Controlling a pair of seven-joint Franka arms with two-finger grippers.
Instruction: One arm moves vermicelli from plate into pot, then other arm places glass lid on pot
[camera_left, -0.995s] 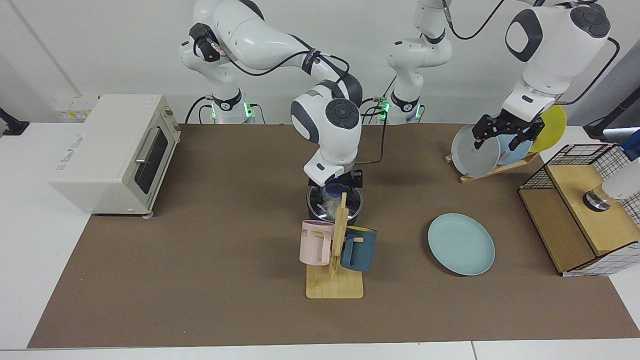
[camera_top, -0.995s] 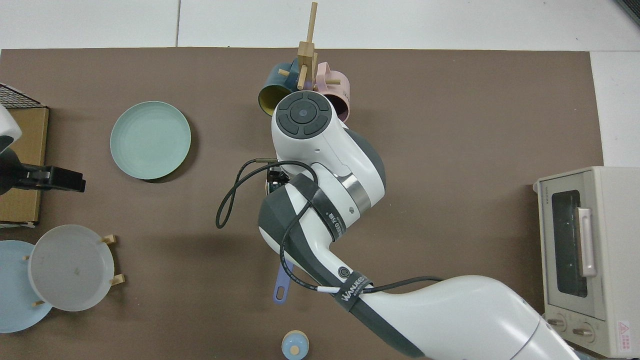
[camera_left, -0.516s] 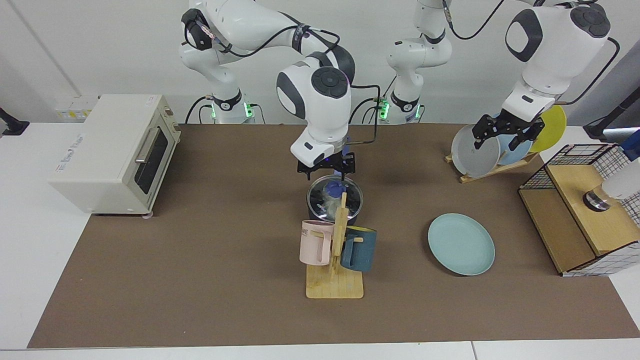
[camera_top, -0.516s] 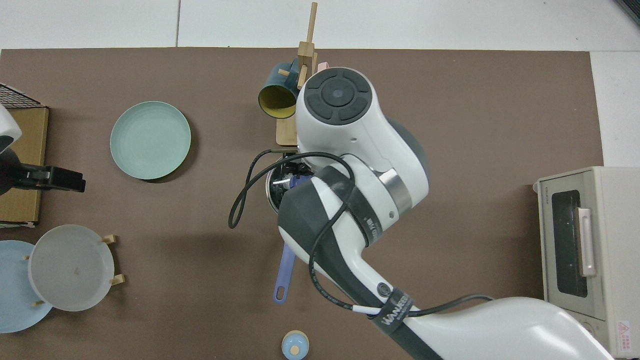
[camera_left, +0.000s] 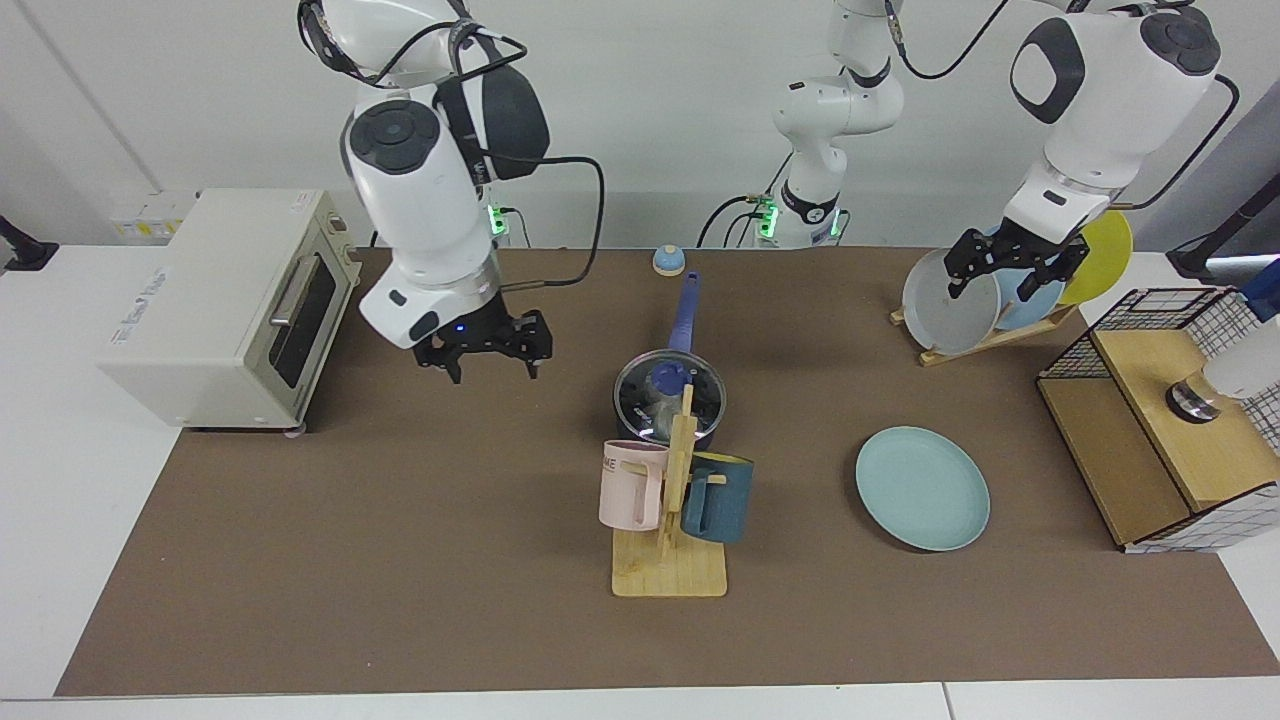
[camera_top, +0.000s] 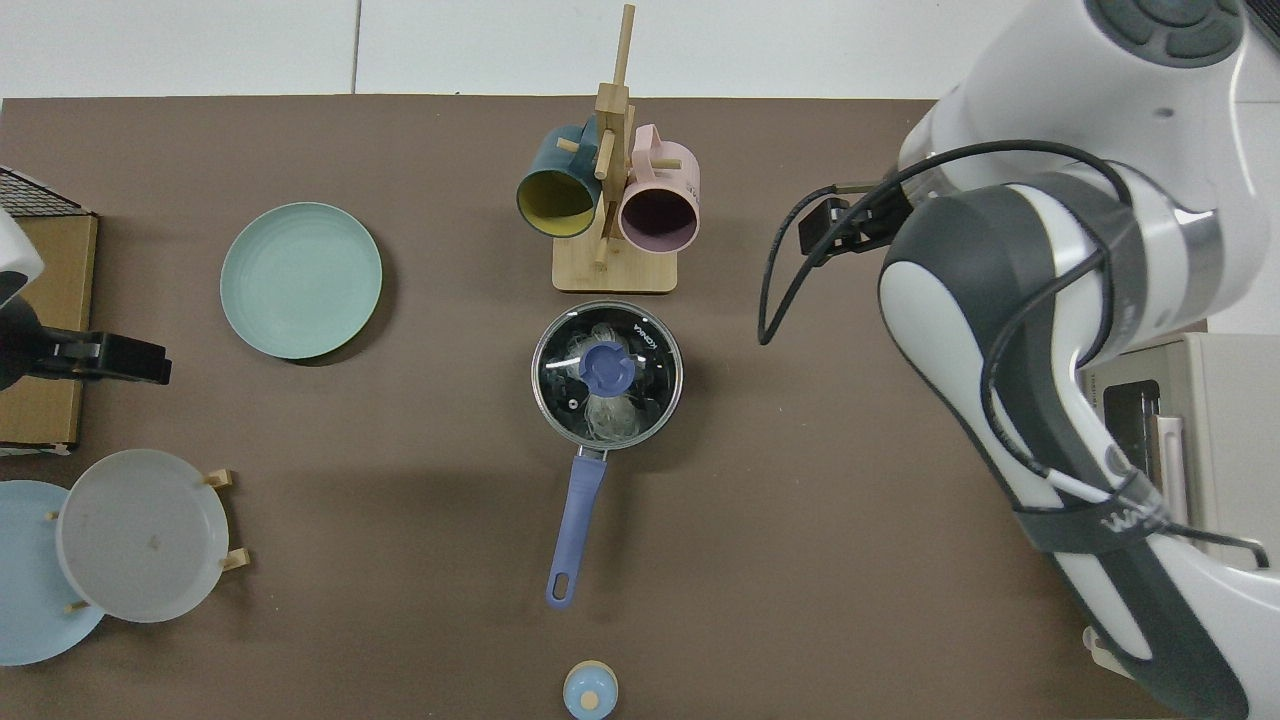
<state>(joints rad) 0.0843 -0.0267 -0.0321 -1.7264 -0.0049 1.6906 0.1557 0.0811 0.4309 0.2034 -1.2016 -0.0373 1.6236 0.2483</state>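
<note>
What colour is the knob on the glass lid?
Blue. The knob at the centre of the glass lid shows best in the top view.

glass lid (camera_top: 606, 372) on pot (camera_top: 567, 525), vermicelli (camera_top: 610, 416) inside

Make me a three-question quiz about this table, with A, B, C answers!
1. Where is the glass lid? A on the pot B on the teal plate C in the oven
2. How many mugs hang on the wooden mug stand? A one B two C four
3. What does the right gripper hold? A the lid B a mug C nothing

Answers: 1 A, it covers the pot with vermicelli under it. 2 B, the pink mug and dark-blue mug. 3 C, open and empty; the left gripper waits open by the plate rack.
</note>
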